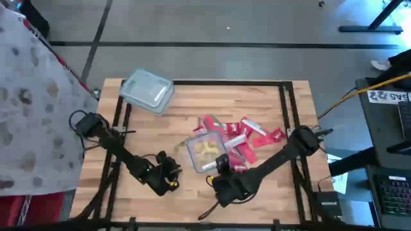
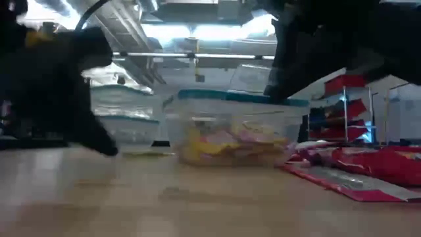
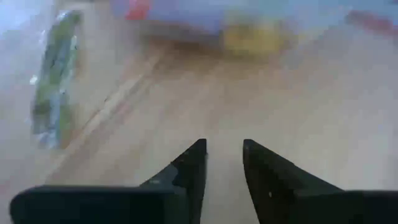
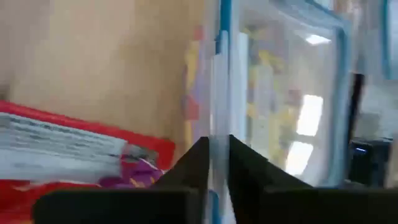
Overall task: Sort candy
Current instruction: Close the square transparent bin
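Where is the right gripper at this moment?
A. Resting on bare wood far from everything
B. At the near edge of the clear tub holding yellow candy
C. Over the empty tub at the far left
B: the right gripper is at the near edge of the clear tub with yellow candy inside, its fingers astride the tub's wall in the right wrist view.

Wooden butcher-block table (image 1: 263, 186), dark-framed. On it: clear tub (image 1: 204, 153) holding yellow pieces, mid-table; red candy packets (image 1: 247, 138) scattered just beside; second lidded tub (image 1: 148, 90) at far left corner.
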Motion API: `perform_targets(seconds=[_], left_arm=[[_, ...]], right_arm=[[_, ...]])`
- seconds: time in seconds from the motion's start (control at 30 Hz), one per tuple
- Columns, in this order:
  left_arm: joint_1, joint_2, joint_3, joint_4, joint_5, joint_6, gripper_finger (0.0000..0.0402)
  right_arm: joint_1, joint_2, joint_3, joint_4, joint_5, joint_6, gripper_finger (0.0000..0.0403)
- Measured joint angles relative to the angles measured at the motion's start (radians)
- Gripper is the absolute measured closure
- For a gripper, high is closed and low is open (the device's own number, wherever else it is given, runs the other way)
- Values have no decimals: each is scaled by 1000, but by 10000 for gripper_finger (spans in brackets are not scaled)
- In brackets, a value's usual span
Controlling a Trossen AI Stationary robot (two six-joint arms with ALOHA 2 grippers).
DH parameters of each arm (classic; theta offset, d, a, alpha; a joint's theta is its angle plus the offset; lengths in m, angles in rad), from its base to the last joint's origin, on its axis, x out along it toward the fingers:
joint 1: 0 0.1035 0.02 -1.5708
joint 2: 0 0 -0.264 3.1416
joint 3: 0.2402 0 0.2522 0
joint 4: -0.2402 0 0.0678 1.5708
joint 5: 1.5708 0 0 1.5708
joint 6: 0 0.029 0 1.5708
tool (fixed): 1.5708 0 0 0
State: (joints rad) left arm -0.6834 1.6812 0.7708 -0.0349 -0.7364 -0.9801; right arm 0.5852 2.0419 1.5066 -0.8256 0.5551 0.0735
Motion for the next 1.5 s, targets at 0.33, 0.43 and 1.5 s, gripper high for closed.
perform_targets(seconds=[0.33, 0.43, 1.5], left_arm=[[14, -181, 74, 54, -11, 330, 314], [52, -189, 75, 86, -11, 385, 314], [421, 66, 75, 185, 570, 625, 314]], right_arm=[[-11, 0, 71, -26, -34, -55, 203], [-6, -2, 143, -108, -33, -26, 195], [-203, -406, -596, 557, -216, 316, 395]])
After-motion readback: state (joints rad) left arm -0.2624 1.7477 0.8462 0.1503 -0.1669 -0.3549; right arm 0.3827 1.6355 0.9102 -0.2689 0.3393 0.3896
